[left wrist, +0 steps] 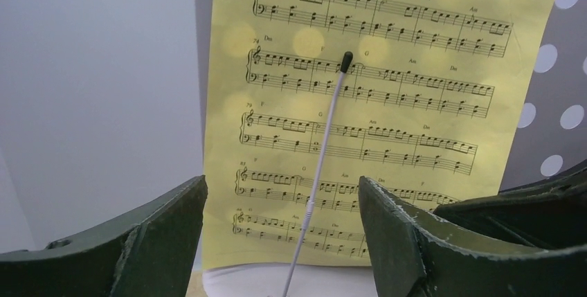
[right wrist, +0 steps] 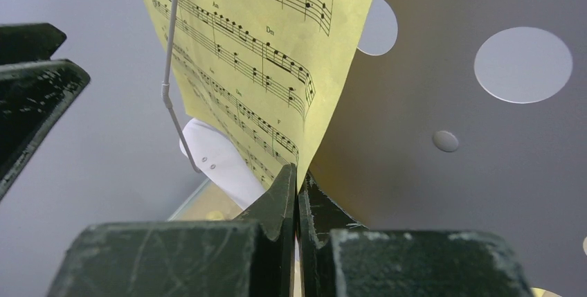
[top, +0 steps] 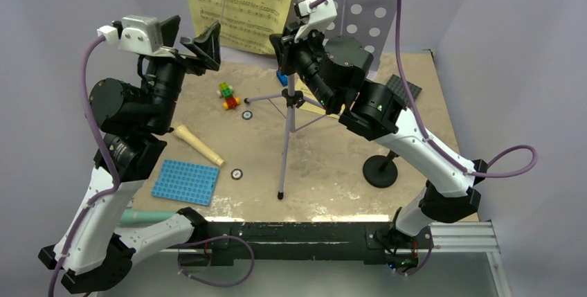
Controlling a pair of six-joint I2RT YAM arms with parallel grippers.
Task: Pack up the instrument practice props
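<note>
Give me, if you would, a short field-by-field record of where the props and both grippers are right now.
left gripper: open, facing the yellow sheet music, not touching it
right gripper: shut on the sheet's lower corner
yellow sheet music: upright against the perforated desk, thin wire retainer across its front
music stand: upright on its tripod, mid-table
toy microphone: lying flat near the left arm
mic stand: upright beside the right arm
</note>
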